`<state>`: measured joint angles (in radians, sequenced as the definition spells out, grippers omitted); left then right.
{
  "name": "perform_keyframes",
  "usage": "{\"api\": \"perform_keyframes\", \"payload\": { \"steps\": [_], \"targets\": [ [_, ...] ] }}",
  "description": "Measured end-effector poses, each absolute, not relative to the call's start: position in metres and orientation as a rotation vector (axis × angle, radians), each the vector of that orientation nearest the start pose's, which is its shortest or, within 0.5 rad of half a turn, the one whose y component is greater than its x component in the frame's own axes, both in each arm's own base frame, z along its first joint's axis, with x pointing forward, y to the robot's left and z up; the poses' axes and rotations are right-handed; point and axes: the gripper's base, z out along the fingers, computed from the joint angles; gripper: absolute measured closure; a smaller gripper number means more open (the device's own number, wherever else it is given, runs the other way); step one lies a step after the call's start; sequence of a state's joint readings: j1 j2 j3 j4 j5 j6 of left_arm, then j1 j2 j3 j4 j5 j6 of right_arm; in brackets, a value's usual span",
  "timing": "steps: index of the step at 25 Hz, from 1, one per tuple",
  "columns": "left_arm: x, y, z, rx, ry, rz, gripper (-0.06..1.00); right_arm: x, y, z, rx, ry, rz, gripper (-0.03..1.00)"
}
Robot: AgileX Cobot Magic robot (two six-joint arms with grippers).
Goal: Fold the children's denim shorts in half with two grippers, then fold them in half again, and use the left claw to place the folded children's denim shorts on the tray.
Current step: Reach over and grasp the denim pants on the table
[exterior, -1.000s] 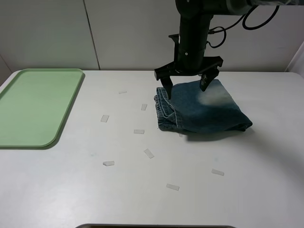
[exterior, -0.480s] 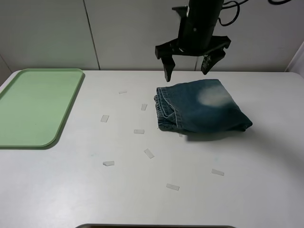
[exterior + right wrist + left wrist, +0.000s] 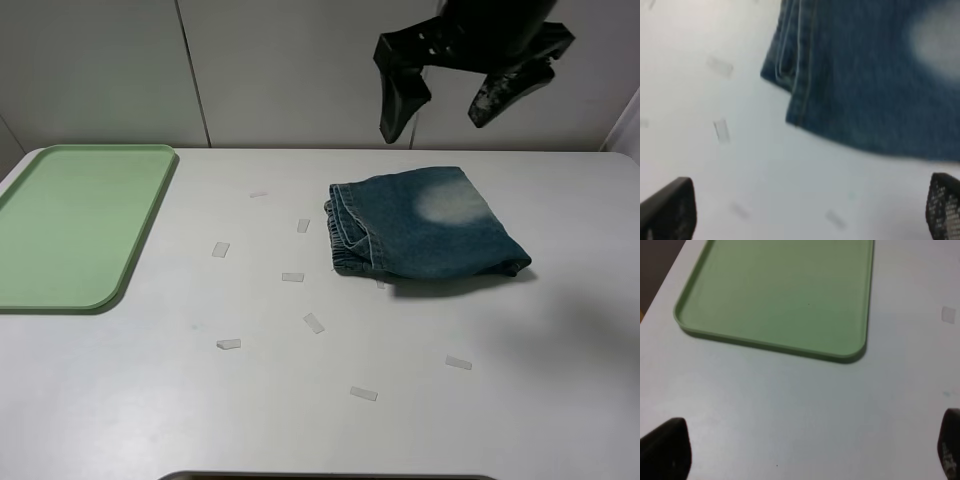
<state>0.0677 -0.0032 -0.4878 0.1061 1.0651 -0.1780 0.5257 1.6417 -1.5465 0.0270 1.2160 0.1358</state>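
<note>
Overhead, the right gripper [image 3: 436,125] hangs spread and empty above the folded shorts [image 3: 430,235], which lie right of centre on the table [image 3: 300,420], long axis left-right. The left claw [image 3: 807,452], also spread, looks down on the tray [image 3: 780,290], well apart from them.

A white tabletop [image 3: 150,400] is shown. A light-green tray [image 3: 70,225] is set at its far left corner, folded denim shorts [image 3: 430,235] are laid near the far edge, right of centre, and small pale strips [image 3: 315,322] are scattered around the middle.
</note>
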Motion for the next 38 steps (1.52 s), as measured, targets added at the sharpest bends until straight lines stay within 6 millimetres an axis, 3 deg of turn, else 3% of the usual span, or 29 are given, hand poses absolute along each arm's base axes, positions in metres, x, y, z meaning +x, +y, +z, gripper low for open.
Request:
{"api": "perform_keyframes", "payload": {
  "steps": [8,23,29,31,38],
  "targets": [
    [-0.005,0.008,0.274,-0.256,2.038,0.059,-0.04,0.222,0.132,0.34,-0.549,2.767,0.195,0.28],
    [-0.005,0.008,0.274,-0.256,2.038,0.059,-0.04,0.105,0.063,0.323,-0.542,2.641,0.238,0.28],
    [-0.005,0.008,0.274,-0.256,2.038,0.059,-0.04,0.075,0.031,0.314,-0.35,2.506,0.217,0.28],
    [-0.005,0.008,0.274,-0.256,2.038,0.059,-0.04,0.056,0.016,0.304,-0.236,2.441,0.155,0.28],
    [-0.005,0.008,0.274,-0.256,2.038,0.059,-0.04,0.012,0.002,0.281,-0.067,2.192,0.03,0.28]
  ]
}}
